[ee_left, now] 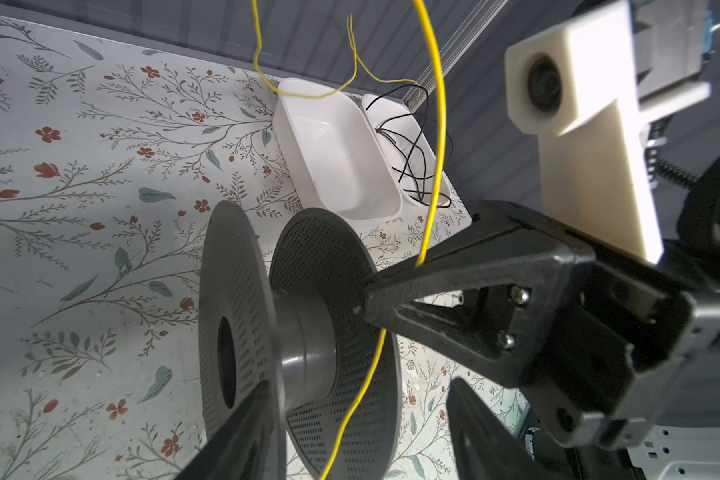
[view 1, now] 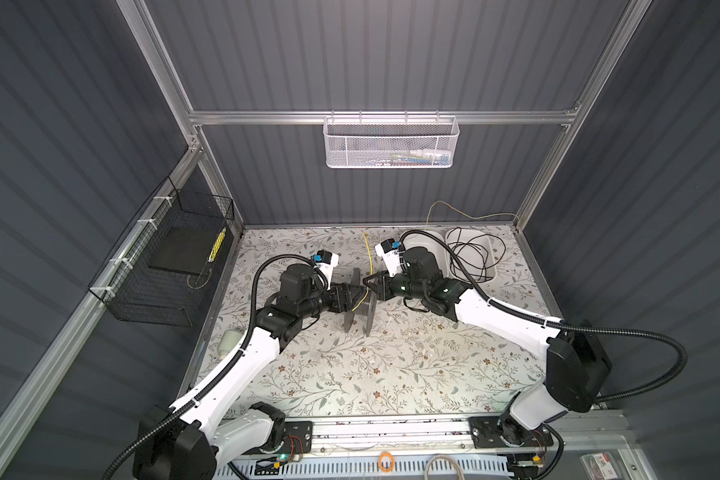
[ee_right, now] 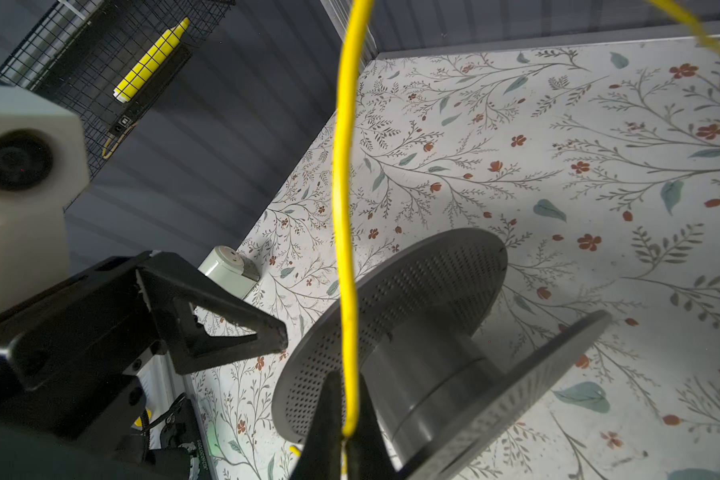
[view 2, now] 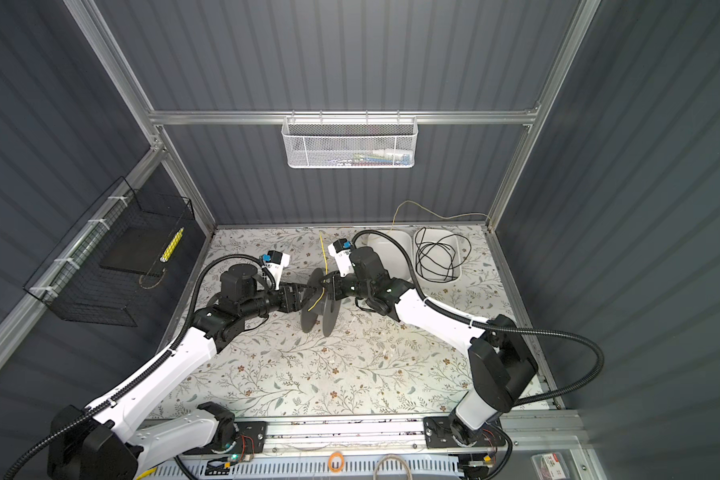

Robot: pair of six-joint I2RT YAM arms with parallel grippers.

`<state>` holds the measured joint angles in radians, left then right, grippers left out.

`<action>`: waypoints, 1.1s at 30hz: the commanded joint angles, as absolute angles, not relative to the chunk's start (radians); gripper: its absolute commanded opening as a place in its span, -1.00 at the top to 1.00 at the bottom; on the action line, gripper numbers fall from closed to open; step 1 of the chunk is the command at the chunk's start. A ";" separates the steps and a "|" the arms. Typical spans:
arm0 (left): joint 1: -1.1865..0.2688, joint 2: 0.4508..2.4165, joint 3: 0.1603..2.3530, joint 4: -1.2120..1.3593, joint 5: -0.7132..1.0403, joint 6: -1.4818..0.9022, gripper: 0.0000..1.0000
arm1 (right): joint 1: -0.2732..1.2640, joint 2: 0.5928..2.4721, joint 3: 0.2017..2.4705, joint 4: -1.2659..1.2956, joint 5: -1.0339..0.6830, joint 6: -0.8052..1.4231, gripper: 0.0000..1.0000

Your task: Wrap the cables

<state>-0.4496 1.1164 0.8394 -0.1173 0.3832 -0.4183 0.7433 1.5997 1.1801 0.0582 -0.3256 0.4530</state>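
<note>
Fingertips of my right claw (ee_right: 346, 436) are pinched tight on the yellow wire (ee_right: 344, 208), just beside the grey spool (ee_right: 425, 374). My left claw (ee_left: 358, 384) stands spread apart at the spool's other flange, holding nothing I can see. Beyond, the wire arcs up and back over the white trays (ee_left: 296, 166).

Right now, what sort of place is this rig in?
Probably an enclosed robot test cell: ribbed grey wall panels on a silver aluminium frame, floral-patterned tabletop, white wire-mesh basket.
</note>
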 commanded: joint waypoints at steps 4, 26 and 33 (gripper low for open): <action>-0.443 1.159 0.829 -0.153 0.363 -0.324 -0.34 | 0.749 1.634 1.220 0.073 -0.384 0.441 1.00; -0.443 1.294 0.895 -0.193 0.337 -0.214 0.27 | 0.752 1.711 1.230 0.123 -0.427 0.509 1.00; -0.443 1.333 0.920 -0.192 0.301 -0.203 0.38 | 0.755 1.730 1.220 0.136 -0.425 0.521 1.00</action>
<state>-0.4500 1.3102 0.8970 -0.1642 0.3393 -0.2245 0.7422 1.7058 1.2243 0.1684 -0.3882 0.5056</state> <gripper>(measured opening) 0.319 0.047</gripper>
